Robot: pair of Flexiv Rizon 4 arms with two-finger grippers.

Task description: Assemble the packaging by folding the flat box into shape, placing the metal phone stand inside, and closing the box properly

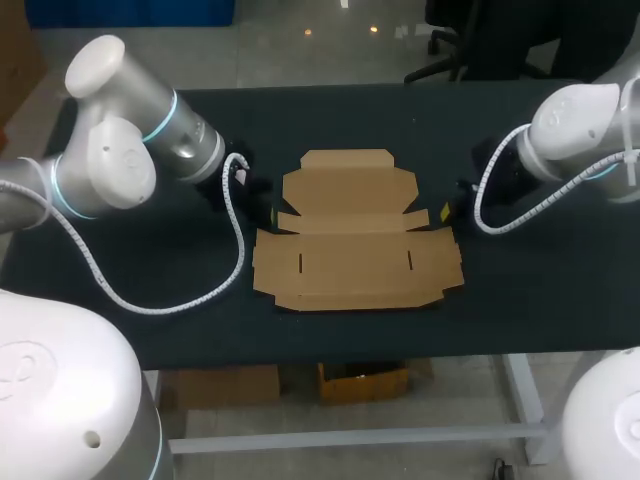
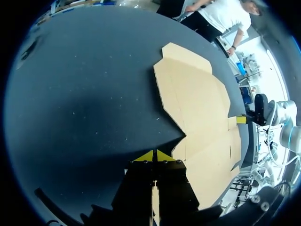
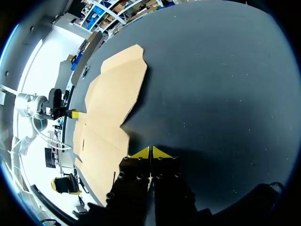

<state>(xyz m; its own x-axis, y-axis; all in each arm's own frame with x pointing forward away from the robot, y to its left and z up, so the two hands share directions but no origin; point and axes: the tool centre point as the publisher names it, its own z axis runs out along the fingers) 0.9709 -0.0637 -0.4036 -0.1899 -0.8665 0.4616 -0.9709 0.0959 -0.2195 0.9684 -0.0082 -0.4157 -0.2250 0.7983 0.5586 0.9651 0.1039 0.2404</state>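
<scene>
We are looking at the flat box point(image 1: 355, 240) lying unfolded on the dark table point(image 1: 540, 290), between our two grippers. Our left gripper point(image 2: 154, 156) is hanging low just beside one side edge of the box, its yellow tips pressed together with nothing between them, and the cardboard is spreading out ahead of it. Our right gripper point(image 3: 150, 152) is sitting just beside the opposite edge, tips likewise closed and holding nothing. We cannot quite tell whether either is touching the cardboard.
</scene>
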